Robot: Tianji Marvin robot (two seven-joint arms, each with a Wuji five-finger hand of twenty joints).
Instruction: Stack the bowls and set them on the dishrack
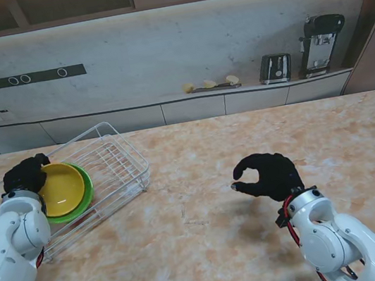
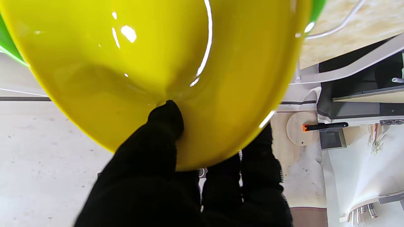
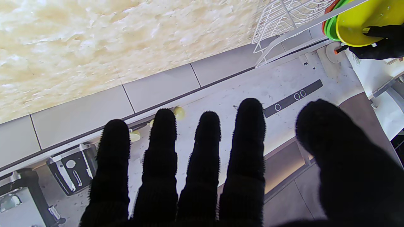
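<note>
Yellow bowl (image 1: 61,188), just above a green bowl (image 1: 84,197), was held tilted over the white wire dishrack (image 1: 115,159) at the table's left.

The yellow bowl's rim was pinched by the left hand (image 1: 25,176), thumb (image 2: 164,121) pressed inside and fingers (image 2: 262,157) hidden behind, seemingly so the bowl could be lowered into the green one. The right hand (image 1: 264,175) was held empty above the marble table (image 1: 259,229), fingers loosely curled and parted, well apart from the rack.

Yellow bowl (image 1: 62,188) above green bowl (image 1: 86,196), white wire rack (image 1: 115,159), black-gloved hands, beige marbled table (image 1: 244,138).
</note>
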